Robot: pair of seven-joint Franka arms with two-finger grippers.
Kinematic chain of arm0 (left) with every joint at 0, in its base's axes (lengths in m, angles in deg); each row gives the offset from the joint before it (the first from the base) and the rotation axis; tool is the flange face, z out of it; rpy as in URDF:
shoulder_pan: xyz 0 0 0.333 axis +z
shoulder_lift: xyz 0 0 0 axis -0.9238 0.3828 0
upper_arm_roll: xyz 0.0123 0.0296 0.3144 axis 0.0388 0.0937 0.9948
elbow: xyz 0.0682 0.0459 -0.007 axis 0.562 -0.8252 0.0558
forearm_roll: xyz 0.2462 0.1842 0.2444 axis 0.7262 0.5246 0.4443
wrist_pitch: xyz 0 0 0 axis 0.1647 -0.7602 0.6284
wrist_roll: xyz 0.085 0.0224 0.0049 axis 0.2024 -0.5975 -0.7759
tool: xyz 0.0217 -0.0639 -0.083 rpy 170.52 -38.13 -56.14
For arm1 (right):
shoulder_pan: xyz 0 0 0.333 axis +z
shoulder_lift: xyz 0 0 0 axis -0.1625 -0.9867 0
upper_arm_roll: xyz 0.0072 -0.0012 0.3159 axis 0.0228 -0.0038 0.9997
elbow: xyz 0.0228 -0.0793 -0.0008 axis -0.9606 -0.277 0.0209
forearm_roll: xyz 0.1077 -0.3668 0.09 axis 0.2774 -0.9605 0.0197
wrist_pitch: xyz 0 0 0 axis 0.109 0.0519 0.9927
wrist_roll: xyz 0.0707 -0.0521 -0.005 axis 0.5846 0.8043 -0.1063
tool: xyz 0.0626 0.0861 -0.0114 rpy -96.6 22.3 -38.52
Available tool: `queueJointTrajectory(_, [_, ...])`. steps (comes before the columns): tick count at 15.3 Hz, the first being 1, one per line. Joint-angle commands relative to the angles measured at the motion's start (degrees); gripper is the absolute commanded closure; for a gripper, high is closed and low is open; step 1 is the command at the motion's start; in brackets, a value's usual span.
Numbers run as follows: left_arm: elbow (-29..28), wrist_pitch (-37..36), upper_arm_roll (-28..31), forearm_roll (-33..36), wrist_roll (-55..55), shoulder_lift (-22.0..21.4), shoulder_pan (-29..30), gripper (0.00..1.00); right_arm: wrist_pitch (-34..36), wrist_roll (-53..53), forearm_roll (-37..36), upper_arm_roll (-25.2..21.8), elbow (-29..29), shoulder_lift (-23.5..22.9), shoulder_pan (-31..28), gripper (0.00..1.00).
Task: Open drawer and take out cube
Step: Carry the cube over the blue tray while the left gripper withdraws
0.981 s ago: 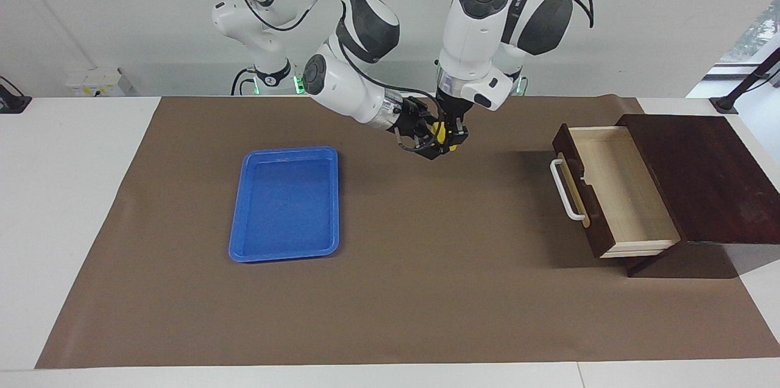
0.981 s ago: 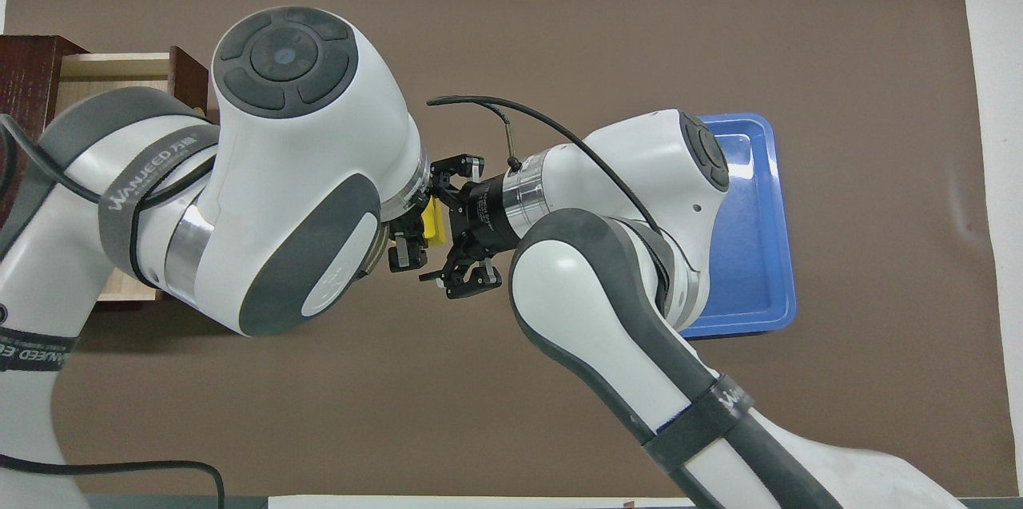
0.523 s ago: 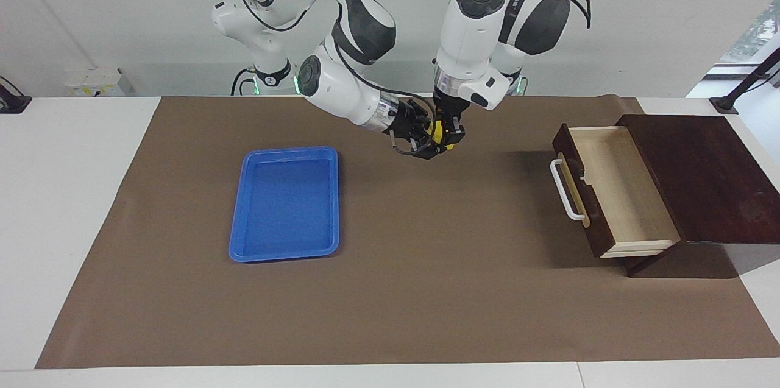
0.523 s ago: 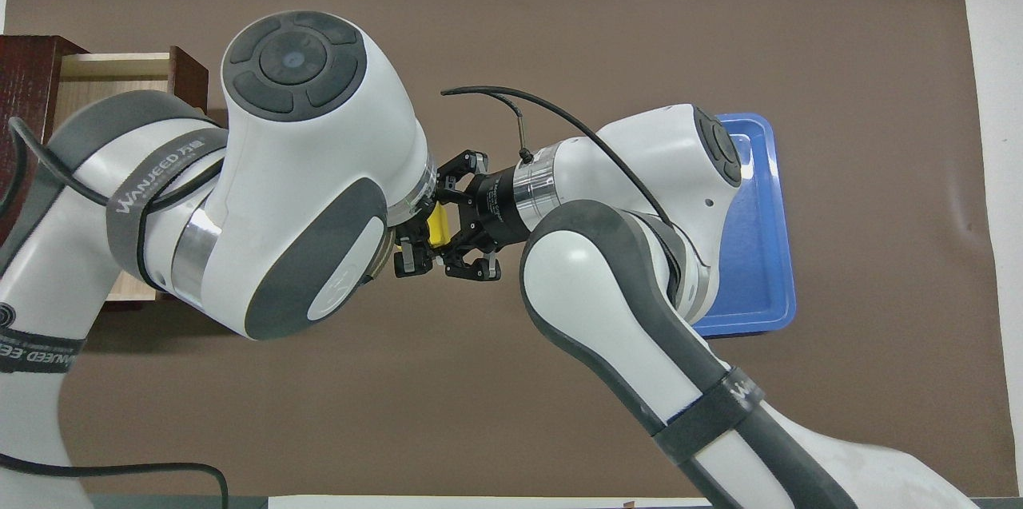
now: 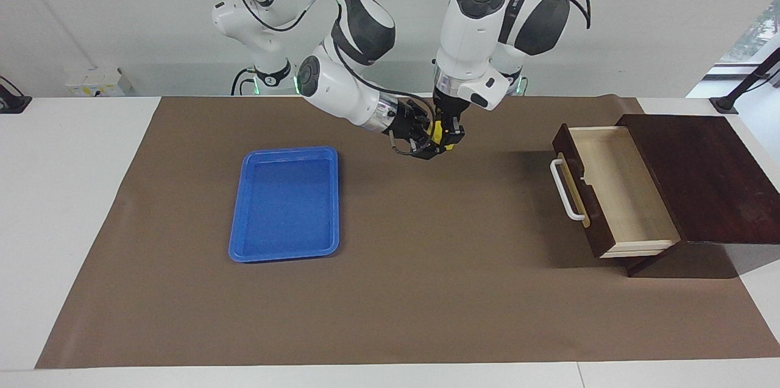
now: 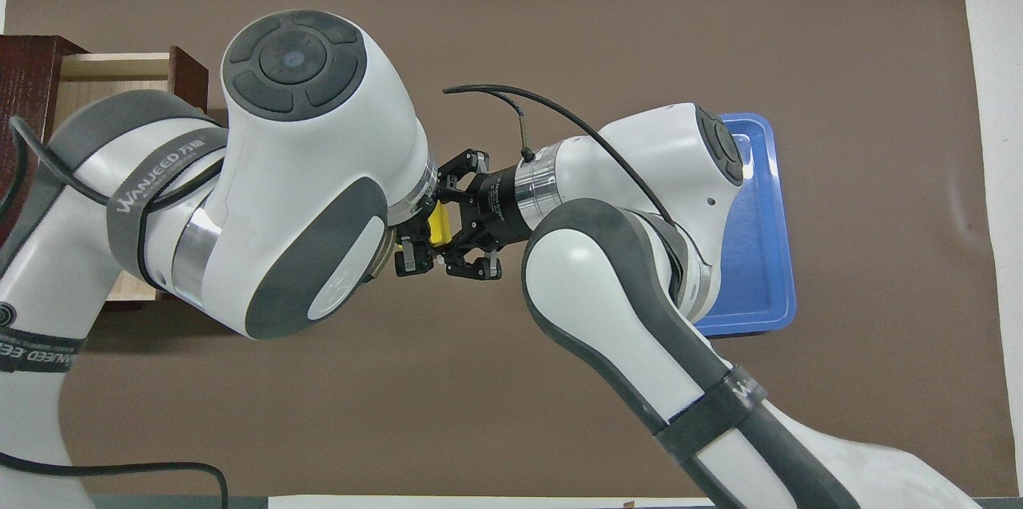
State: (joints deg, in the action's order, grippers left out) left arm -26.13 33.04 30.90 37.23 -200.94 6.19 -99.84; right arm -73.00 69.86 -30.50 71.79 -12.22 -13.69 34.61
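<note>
Above the brown mat (image 5: 426,290), between the blue tray (image 5: 285,204) and the drawer (image 5: 615,190), the two arms meet in the air over bare mat. The cube (image 5: 437,130), small and bright yellow, sits up off the table between both hands. The left gripper (image 5: 450,135) points straight down from its white wrist, and its fingers are clamped on the cube. The right gripper (image 5: 426,139) comes in sideways from the right arm's end of the table, and its fingers are also closed on the same cube, so both claws grip it at once.

In the overhead view the cube (image 6: 438,224) shows as a yellow patch wedged between the left gripper (image 6: 415,241) and the right gripper (image 6: 454,233), with the outer links of the right one splayed to either side.

The drawer stands pulled out of its dark wooden box (image 5: 707,178) at the left arm's end of the table, its white bar handle (image 5: 564,189) facing the tray; what shows of its pale interior is bare. The tray lies flat on the mat toward the right arm's end, well apart from the grippers
</note>
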Motion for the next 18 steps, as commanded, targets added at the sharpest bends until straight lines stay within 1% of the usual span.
queueJointTrajectory(1, [2.0,-0.9,1.4,0.1,-0.4,0.1,0.1,0.85,0.6,1.7,1.3,0.2,-1.3,1.2,-1.9,1.0])
queueJointTrajectory(2, [2.1,-0.9,1.4,0.1,-0.4,-0.1,0.2,0.62,0.6,1.6,1.3,0.2,-1.3,1.1,-2.0,1.0])
queueJointTrajectory(3, [2.1,-1.1,1.4,0.1,-0.3,-0.1,0.2,0.36,0.7,1.6,1.3,0.2,-1.2,1.1,-2.1,1.0])
queueJointTrajectory(4, [2.4,-1.2,1.4,0.1,-0.3,-0.2,0.3,0.02,0.8,1.6,1.3,0.2,-1.2,1.1,-2.1,1.0])
queueJointTrajectory(5, [2.7,-1.6,1.5,0.1,-0.2,-0.2,0.3,0.0,0.9,1.6,1.3,0.2,-1.1,1.0,-2.1,1.0])
queueJointTrajectory(9, [3.0,-2.4,1.9,0.1,0.0,-0.4,0.4,0.0,0.9,1.6,1.3,0.2,-1.0,1.0,-2.4,1.0])
queueJointTrajectory(11, [2.9,-2.6,1.9,0.6,0.6,-0.6,0.4,0.0,2.4,1.5,1.3,0.2,-0.9,1.0,-4.2,1.0])
queueJointTrajectory(13, [2.8,-2.2,1.9,1.9,4.3,-1.2,1.2,0.0,5.5,1.2,1.1,0.1,-0.6,1.0,-8.0,1.0])
queueJointTrajectory(15, [0.3,-1.5,1.9,2.3,9.1,-2.2,4.1,0.0,6.1,0.5,-0.1,-0.1,-0.4,0.8,-10.7,1.0])
queueJointTrajectory(16, [-1.5,-1.0,2.0,2.8,11.8,-3.0,4.5,0.0,6.0,-0.6,-0.5,-0.2,-0.5,0.7,-12.0,1.0])
queueJointTrajectory(18, [-7.6,2.0,2.3,7.0,16.6,-5.7,5.5,0.0,6.1,-2.3,-2.9,-0.2,-0.5,0.3,-14.3,1.0])
